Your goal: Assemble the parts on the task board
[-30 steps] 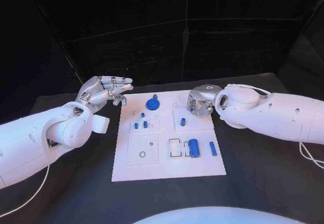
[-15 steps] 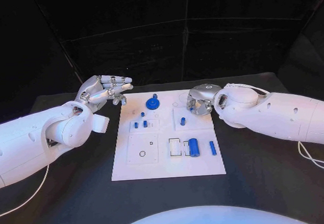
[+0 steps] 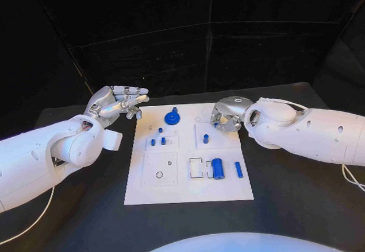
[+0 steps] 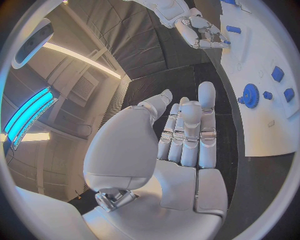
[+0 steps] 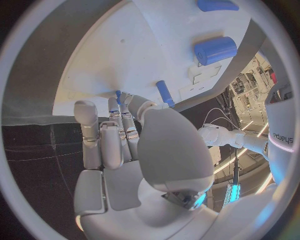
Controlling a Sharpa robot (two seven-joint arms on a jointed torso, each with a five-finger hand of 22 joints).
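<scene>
The white task board (image 3: 186, 189) lies in the middle of the table. On it are a blue gear (image 3: 173, 118), three short blue pegs (image 3: 158, 140), a blue peg (image 3: 205, 137), a thick blue cylinder (image 3: 218, 167) and a thin blue pin (image 3: 238, 168). My right hand (image 3: 228, 114) is bent down over the board's far right corner. In the right wrist view, its fingertips (image 5: 115, 107) and thumb close round a small blue part (image 5: 117, 95) next to the peg (image 5: 165, 93). My left hand (image 3: 119, 101) hovers off the board's far left corner, its straight fingers (image 4: 187, 135) holding nothing.
A white insert (image 3: 196, 167) sits beside the cylinder, and a small ring mark (image 3: 159, 174) lies on the board's left half. Black table surface surrounds the board, with dark curtains behind. Cables trail on the table at both sides.
My right forearm has swung slightly toward the front while its hand stays at the board's far right corner. The left hand has not moved.
</scene>
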